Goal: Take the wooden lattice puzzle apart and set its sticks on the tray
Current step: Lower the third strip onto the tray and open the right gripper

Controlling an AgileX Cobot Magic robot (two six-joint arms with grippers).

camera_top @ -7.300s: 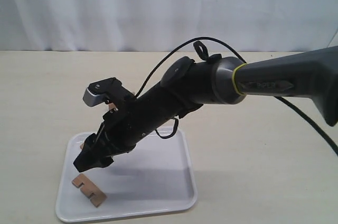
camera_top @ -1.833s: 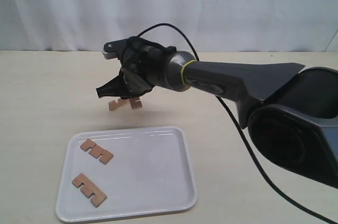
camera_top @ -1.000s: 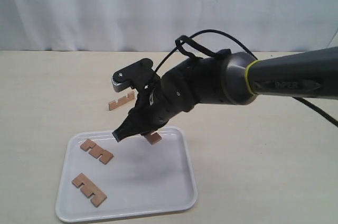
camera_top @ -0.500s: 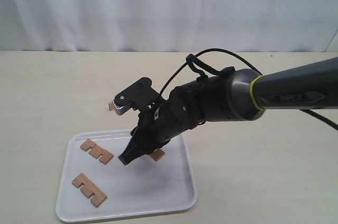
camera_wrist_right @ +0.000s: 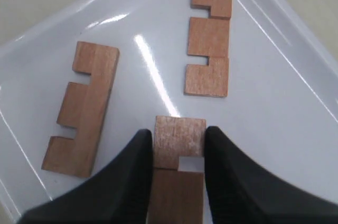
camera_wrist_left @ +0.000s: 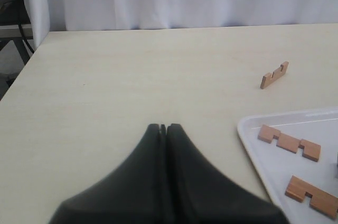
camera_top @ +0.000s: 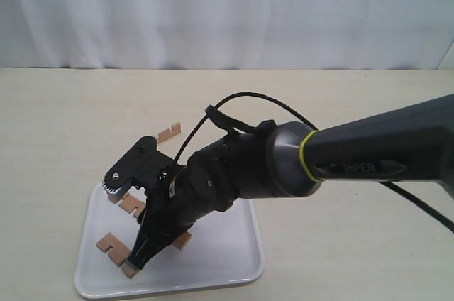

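The right hand [camera_wrist_right: 178,147] is clamped across the edges of a small flat light-brown notched wooden stick [camera_wrist_right: 179,131], low over the large white rectangular plastic tray [camera_wrist_right: 158,60], where two matching sticks [camera_wrist_right: 208,36] lie flat. The left hand [camera_wrist_left: 163,129] is closed and empty. A fourth stick [camera_wrist_left: 274,75] stands on edge on the pale surface [camera_wrist_left: 132,76] beyond the tray. It looks light, stiff and smooth, so I would pinch it across its flat faces, mid-length.
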